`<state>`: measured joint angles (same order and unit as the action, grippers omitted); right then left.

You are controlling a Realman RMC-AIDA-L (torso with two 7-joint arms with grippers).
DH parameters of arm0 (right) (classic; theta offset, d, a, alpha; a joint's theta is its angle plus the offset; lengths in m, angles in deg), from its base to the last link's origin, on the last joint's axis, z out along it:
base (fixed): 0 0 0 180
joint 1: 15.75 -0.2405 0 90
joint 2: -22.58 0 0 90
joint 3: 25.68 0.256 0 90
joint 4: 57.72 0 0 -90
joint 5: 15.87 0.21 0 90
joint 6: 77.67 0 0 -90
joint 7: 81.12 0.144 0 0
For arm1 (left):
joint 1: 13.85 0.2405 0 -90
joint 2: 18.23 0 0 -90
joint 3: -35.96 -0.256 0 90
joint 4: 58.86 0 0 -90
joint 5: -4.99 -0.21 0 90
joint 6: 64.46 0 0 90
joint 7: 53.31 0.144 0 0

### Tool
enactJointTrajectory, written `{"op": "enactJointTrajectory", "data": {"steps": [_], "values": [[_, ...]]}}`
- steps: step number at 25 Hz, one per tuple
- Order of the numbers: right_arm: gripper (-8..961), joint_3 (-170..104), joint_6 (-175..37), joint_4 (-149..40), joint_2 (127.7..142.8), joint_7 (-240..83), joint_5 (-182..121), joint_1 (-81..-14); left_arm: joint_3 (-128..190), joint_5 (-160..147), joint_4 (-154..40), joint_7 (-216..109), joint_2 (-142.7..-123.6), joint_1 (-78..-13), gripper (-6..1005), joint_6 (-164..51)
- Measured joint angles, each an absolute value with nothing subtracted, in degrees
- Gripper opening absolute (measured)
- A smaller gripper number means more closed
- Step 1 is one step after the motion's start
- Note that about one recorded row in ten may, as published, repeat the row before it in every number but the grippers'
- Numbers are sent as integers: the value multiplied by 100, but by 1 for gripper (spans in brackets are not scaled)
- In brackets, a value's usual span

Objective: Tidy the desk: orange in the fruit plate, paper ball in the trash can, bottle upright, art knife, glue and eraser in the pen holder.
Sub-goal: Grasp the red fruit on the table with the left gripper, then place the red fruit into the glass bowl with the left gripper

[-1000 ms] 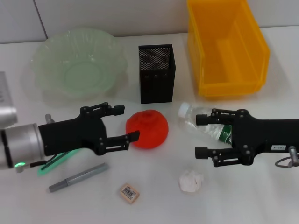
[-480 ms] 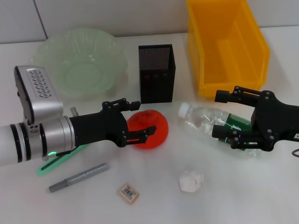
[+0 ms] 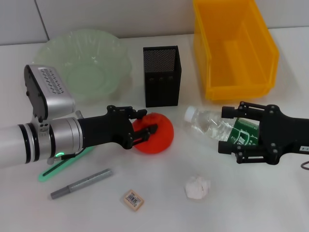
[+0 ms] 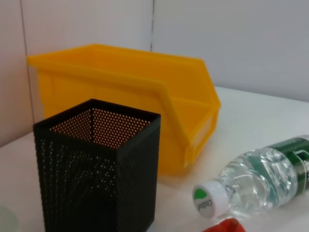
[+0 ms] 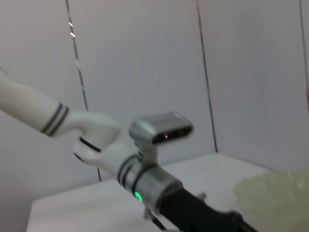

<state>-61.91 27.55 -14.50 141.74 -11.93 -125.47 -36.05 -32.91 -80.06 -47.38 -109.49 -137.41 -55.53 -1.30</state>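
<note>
Here, bottle [image 3: 219, 126] lying, label text unreadable, right gripper [image 3: 227, 129] jaws open well above it, left gripper [image 3: 145, 121] jaws open around orange [image 3: 159, 137], eraser [image 3: 133, 200] barcode illegible.

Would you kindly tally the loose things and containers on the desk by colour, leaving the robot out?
Red-orange: 1, the orange
Yellow: 1, the trash can
Black: 1, the pen holder
Green: 2, the fruit plate, green tool
White: 1, the paper ball
Clear: 1, the bottle
Grey: 1, the pen
Tan: 1, the eraser
Total: 9
</note>
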Motion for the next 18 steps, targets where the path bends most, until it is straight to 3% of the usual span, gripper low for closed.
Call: {"op": "enactJointTrajectory", "data": {"steps": [7,12,18], "values": [[839,-6216,2571,-1450,14182,-1102,-12721,-3605,-3294,-7967,-4393,-11198,-13741,-5326,433,49],[839,-6179,2563,-1463,14185,-1095,-12725,-3605,-3308,-7700,-3121,-11684,-13724,-4617,240,764],[839,-6230,2509,-1493,14185,-1091,-12736,-3632,-3206,-7176,-2108,-12099,-13703,-4127,150,435]]}}
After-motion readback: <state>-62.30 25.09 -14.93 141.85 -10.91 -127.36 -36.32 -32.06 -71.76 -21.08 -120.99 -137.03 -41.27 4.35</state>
